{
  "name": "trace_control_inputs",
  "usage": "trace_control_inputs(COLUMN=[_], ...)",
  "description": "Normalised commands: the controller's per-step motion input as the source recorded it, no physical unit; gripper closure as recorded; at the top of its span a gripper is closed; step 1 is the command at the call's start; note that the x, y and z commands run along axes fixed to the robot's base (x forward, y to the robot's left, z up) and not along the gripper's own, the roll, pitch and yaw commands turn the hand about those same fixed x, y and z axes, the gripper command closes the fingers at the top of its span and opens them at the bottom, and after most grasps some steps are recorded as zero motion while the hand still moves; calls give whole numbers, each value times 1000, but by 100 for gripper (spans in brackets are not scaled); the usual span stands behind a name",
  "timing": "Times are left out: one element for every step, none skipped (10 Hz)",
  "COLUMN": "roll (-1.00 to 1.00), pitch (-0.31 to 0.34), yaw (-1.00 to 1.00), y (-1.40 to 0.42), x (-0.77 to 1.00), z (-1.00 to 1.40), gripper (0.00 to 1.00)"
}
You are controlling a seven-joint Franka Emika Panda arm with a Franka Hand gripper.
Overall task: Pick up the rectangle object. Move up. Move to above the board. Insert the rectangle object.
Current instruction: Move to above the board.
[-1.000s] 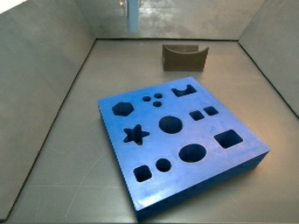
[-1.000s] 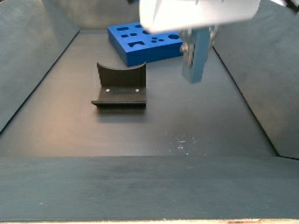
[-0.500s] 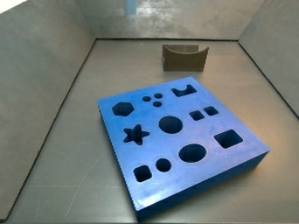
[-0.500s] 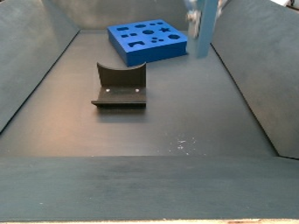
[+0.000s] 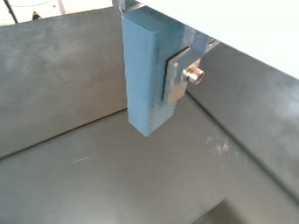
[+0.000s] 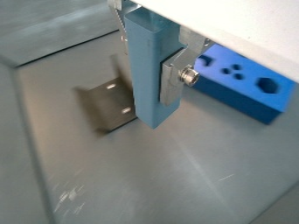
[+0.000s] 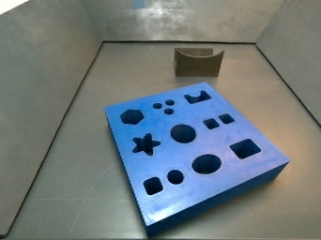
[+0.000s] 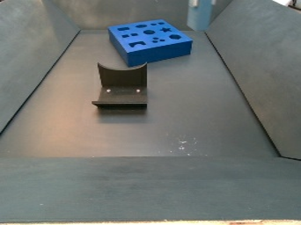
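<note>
- The gripper [image 5: 170, 72] is shut on nothing; in both wrist views one silver bracket sits flat on the side of its blue finger.
- The finger hangs upright, clear of the floor.
- In a side view its lower end [image 8: 199, 12] shows at 12 o'clock, just beside the board [image 8: 150, 40].
- The fixture [image 8: 120, 87] stands at the board's 6 o'clock.
</note>
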Motion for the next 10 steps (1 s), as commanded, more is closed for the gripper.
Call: trace_control_inputs(roll=[-195,-237,-297,-275,-207,-154,-45,-3,9,19], pitch=[93,128,171,175,160,145,117,108,102,95], yaw=[-1000,-1000,-1000,-517,-198,-99,-11,20,11,12], y=[-1000,-1000,-1000,-1000,-1000,-1000,-1000,-1000,-1000,-934], x=[151,159,167,174,183,190,201,208,234,231], z=[-92,-94,-96,-97,-97,-95,-93,-93,-93,-79], gripper=[100,100,100,100,100,100,100,100,100,100])
